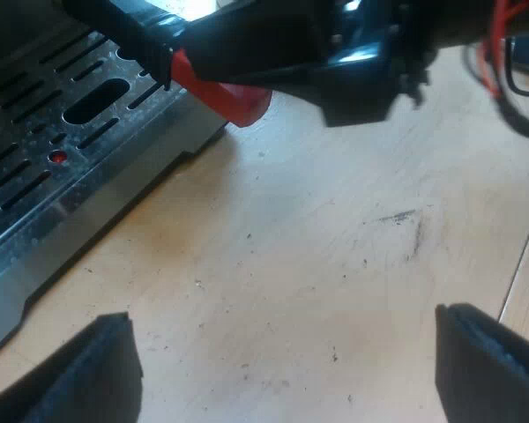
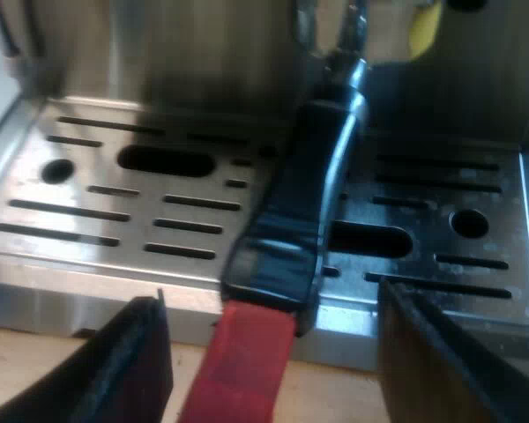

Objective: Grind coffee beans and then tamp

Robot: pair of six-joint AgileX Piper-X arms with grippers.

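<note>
The holder sits at the front of the espresso machine. Its dark handle reaches out over the slotted drip tray, and its red end hangs past the tray's edge, above the wooden table. The metal head of the holder is blurred up by the machine's front, so I cannot tell whether it is locked in or only resting there.

The right gripper straddles the red end with its jaws apart, one finger on each side and neither touching it. The left gripper hovers over bare table near the tray's corner, jaws wide apart and holding nothing.

The main risk is probably a poor grip. The red end lies closer to one finger than the other, so closing now would likely push the handle sideways before it is pinched. That could twist the holder in its seat. A grip this far out on the smooth tip may also slip when the handle is turned or pulled, which could drop the holder onto the tray and spill grounds. The left gripper looks too far off to catch it.
</note>
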